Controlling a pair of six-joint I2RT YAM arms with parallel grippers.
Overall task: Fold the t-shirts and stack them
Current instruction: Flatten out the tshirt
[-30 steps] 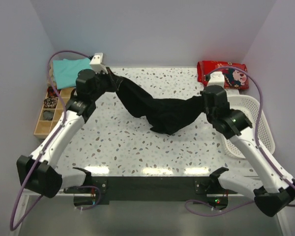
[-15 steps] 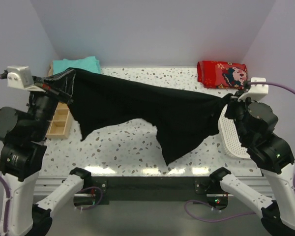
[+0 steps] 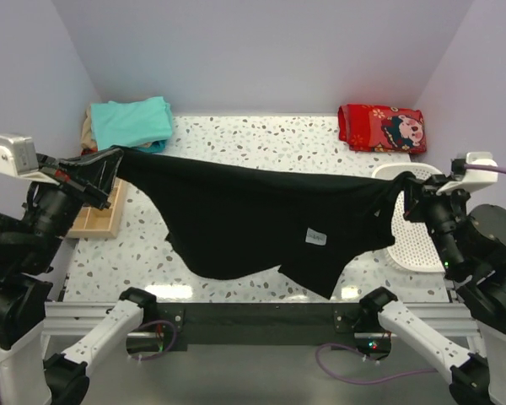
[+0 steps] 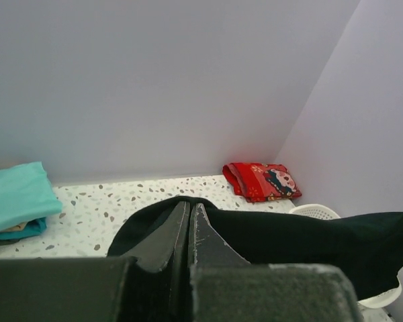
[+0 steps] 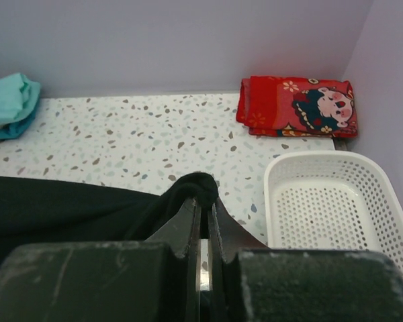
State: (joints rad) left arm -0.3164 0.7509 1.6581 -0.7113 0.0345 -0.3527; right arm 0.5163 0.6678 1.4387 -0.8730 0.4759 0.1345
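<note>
Top view: black tee (image 3: 253, 211) hangs stretched across frame centre, limp, lower edge ragged, with a white patch (image 3: 315, 239) the wrist cams miss. Wrist cams show L gripper (image 4: 189, 225) and R gripper (image 5: 203, 218) each pinching a cloth fold. Teal tees (image 3: 131, 122) lie folded upper left. Perforated white basket (image 5: 326, 208) at right. Wooden tray (image 3: 97, 221) contents unclear.

Black tee (image 3: 253, 211) outstretched — teal tees (image 3: 131, 122) folded
</note>
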